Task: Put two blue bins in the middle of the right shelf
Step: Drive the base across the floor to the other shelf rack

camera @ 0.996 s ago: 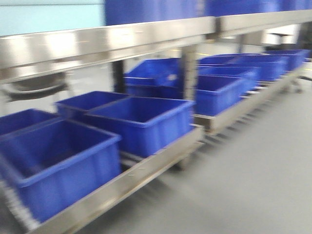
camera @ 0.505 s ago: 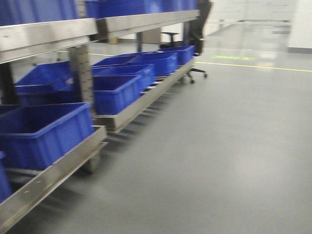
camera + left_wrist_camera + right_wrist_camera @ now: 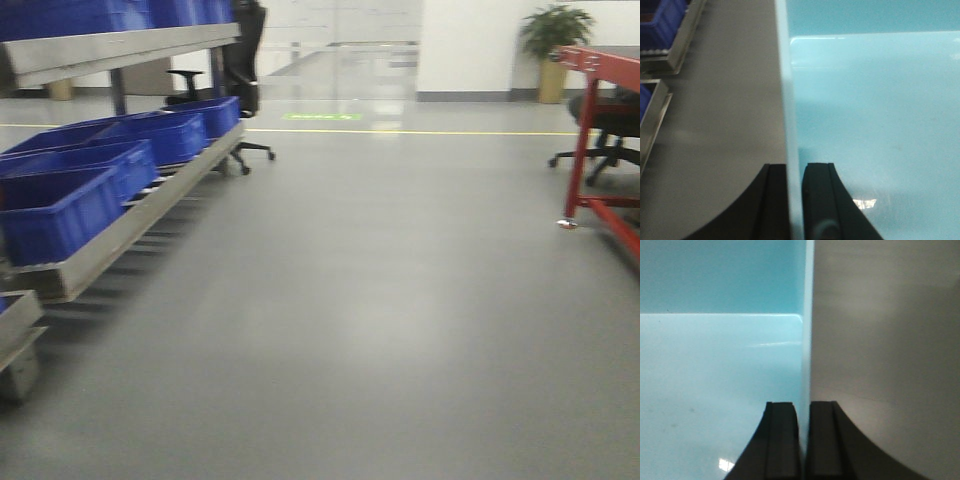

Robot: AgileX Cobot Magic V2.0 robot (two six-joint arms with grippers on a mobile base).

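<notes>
Swung well to the right within the last second. At 9 o'clock in the front view, down to a receding strip: the steel rack (image 3: 120, 40) with its dark blue bins (image 3: 60, 205), which filled the frame a second ago. At centre, bare grey floor (image 3: 380, 300). At 3 o'clock, newly in sight, a red-framed table (image 3: 590, 130). Reads as a turn of the base in search of the right shelf, not yet in view.

In the left wrist view, left gripper (image 3: 796, 172) clamped on the left wall of the pale blue bin (image 3: 880, 125), wall running toward 12 o'clock. In the right wrist view, right gripper (image 3: 804, 410) pinched likewise on the opposite wall. Carried between both arms, apparently above the floor; impossible to tell whether one bin or two nested.
</notes>
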